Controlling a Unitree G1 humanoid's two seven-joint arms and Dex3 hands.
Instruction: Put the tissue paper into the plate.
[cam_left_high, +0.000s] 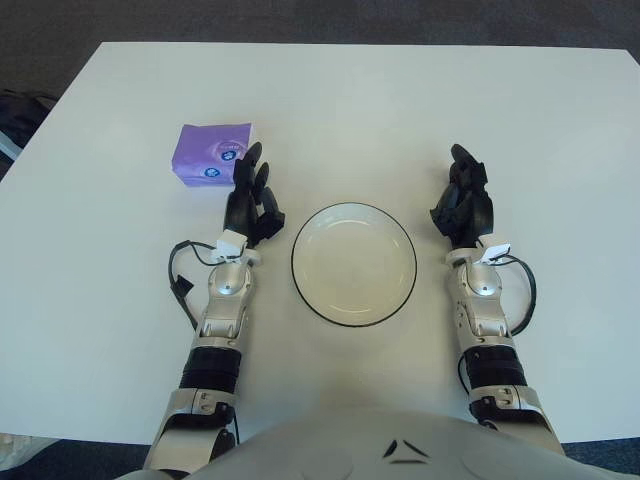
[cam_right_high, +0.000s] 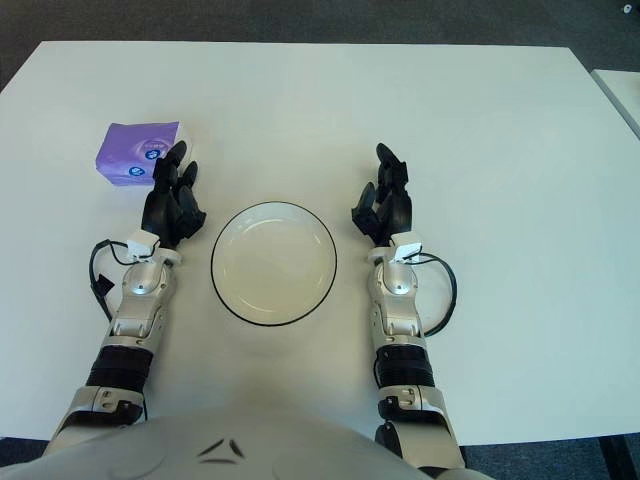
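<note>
A purple tissue pack (cam_left_high: 211, 154) lies on the white table at the left, behind my left hand. A white plate with a dark rim (cam_left_high: 354, 263) sits empty at the table's middle front. My left hand (cam_left_high: 251, 193) rests on the table between the pack and the plate, fingers relaxed and holding nothing, fingertips past the pack's near right corner. My right hand (cam_left_high: 463, 198) rests on the table to the right of the plate, fingers relaxed and empty. The same scene shows in the right eye view, with the pack (cam_right_high: 137, 153) and the plate (cam_right_high: 273, 262).
The white table (cam_left_high: 340, 110) stretches wide behind the plate. A dark object (cam_left_high: 18, 115) sits off the table's left edge. Another table's corner (cam_right_high: 622, 95) shows at the far right.
</note>
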